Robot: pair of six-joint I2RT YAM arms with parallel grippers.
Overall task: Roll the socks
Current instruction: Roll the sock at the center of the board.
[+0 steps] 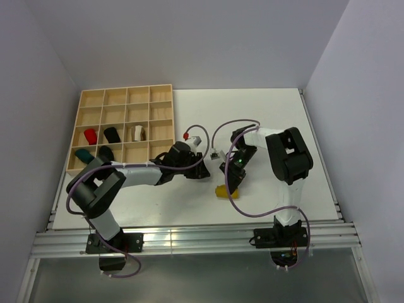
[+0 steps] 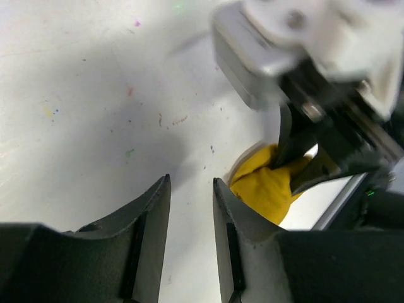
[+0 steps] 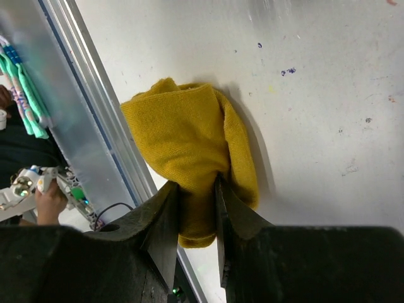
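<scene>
**Sock [image 3: 189, 139] pinched by the right fingers [image 3: 197, 186]; left fingers [image 2: 191, 183] free**

You have the mustard sock lying bunched on the white tabletop [image 1: 284, 126], low in the centre of the overhead view, a little way in from the metal rail [image 3: 88, 126] along the near edge. Your right fingers are closed on a fold of it. Your left fingers stand apart with only bare tabletop between them, near the sock but apparently not touching it.

The sock looks more like a loose wad than a tight roll. To finish well, hold the right pinch firm as an anchor and bring the left fingers onto the free end. Turn the fabric over itself in short, snug wraps. Work away from the rail so nothing slips off the edge.

Your right arm rises from its base at lower right and folds back toward the centre, wrist pitched steeply down over the sock. Your left arm reaches low across from lower left, its wrist aimed rightward. The wrists sit close together, so approach slowly.

Other rolled socks [image 1: 112, 134] sit in the wooden tray [image 1: 126, 88] at upper left.
</scene>
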